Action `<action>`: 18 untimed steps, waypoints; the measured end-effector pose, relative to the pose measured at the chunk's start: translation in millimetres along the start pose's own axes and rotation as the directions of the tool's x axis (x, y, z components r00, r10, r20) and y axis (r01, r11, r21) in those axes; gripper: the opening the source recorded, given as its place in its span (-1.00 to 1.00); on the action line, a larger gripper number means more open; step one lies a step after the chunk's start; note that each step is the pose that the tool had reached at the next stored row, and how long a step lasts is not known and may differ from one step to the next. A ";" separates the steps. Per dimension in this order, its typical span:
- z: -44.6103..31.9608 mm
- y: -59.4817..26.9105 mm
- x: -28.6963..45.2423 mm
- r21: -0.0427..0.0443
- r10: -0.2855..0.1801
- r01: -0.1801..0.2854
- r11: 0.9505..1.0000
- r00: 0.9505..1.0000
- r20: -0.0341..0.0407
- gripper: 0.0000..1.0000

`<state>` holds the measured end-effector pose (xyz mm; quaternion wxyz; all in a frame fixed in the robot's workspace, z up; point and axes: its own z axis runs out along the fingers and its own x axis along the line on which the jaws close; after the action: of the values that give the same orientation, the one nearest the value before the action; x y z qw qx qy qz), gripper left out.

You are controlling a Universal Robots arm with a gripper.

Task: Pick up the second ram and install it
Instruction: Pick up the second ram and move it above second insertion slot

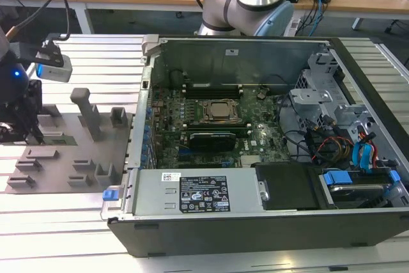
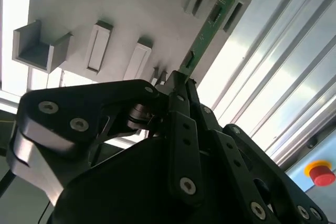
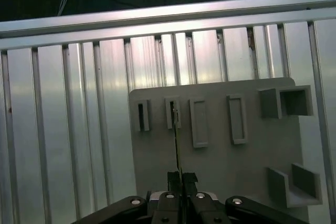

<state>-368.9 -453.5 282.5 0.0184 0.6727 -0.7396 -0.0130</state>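
The second ram (image 2: 206,31) is a thin green board seen almost edge-on, and in the first wrist view the ram (image 3: 178,140) is a narrow dark line. My gripper (image 2: 178,78) is shut on its near end, the black fingers pressed against both faces. The stick's far end reaches the slotted blocks of the grey tray (image 3: 220,161). In the first wrist view the gripper (image 3: 181,178) sits directly over the tray. In the exterior view the gripper (image 1: 32,133) hangs at the far left, above the tray (image 1: 64,158) and well away from the open computer case (image 1: 255,126).
The case lies open on the slatted aluminium table (image 1: 96,55), with the CPU socket (image 1: 220,112) mid-board and dark memory slots (image 1: 211,91) beside it. A tall grey post (image 1: 86,112) and several blocks stand on the tray. Cables and a drive bay (image 1: 348,158) fill the case's right end.
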 end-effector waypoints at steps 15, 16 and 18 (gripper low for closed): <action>-42.2 1.9 0.4 0.000 0.000 0.000 1.000 1.000 0.000 -0.73; -43.8 1.9 0.4 0.000 0.000 0.000 1.000 1.000 0.000 -0.73; -49.7 2.2 0.5 0.000 0.000 0.000 1.000 1.000 0.000 -0.73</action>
<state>-368.9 -453.5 332.2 0.0184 0.6727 -0.7396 -0.0130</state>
